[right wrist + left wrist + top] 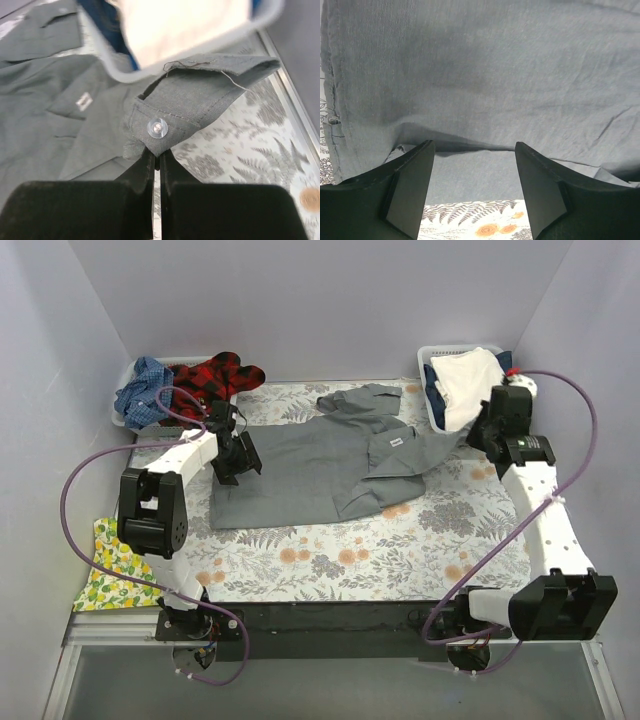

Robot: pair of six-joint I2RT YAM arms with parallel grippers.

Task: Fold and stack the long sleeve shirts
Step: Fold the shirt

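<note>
Right wrist: right fingers pinch grey shirt cuff; draw it toward 3 o'clock, taut; left fingers spread.

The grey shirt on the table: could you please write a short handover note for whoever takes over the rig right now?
Left claw: open, over the left end of the grey shirt, holding nothing.
Right claw: shut on the sleeve cuff, beside the right basket.
Red plaid shirt and blue checked shirt: heaped in the far-left basket.
Done: grey shirt spread out, not folded.
Left: fold it, then the other two, and stack.
</note>
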